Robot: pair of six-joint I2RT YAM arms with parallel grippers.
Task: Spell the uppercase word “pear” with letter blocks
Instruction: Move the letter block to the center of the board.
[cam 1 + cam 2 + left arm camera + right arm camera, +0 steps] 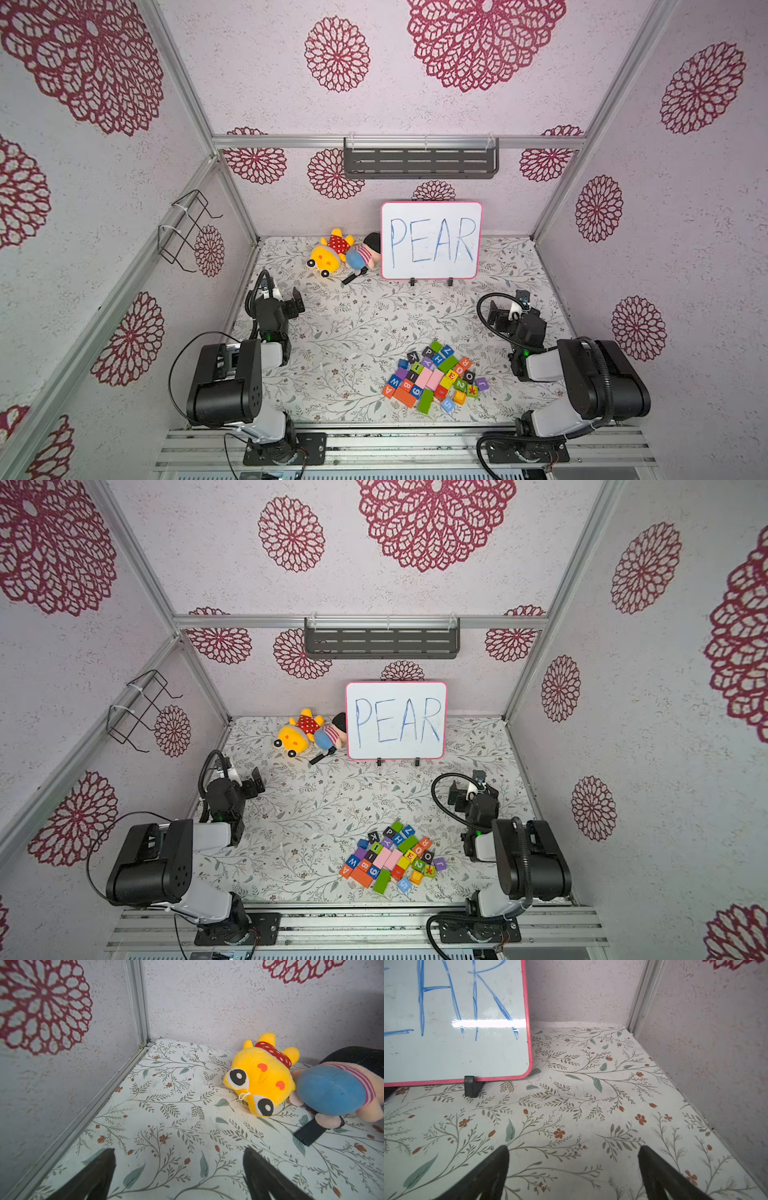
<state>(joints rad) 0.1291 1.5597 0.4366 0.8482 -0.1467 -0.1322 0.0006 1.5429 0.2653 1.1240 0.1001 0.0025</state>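
Seemingly touching, letter blocks (453,376) cluster on the table (353,324).

A pink-framed whiteboard (431,241) stands upright at the back of the floral table cover (353,316), with PEAR written on it in blue. Just beside it lie a yellow plush (328,255) and a striped doll (363,254) (the two touch), and a flat black strip (353,277) pokes out from beneath the doll. Higher up hangs a slotted grey shelf (420,163), and a wire rack (187,228) is fixed to the side wall.

Glossy whiteboard (446,1053), plush yellow toy (259,1076), rough wall (207,1001).
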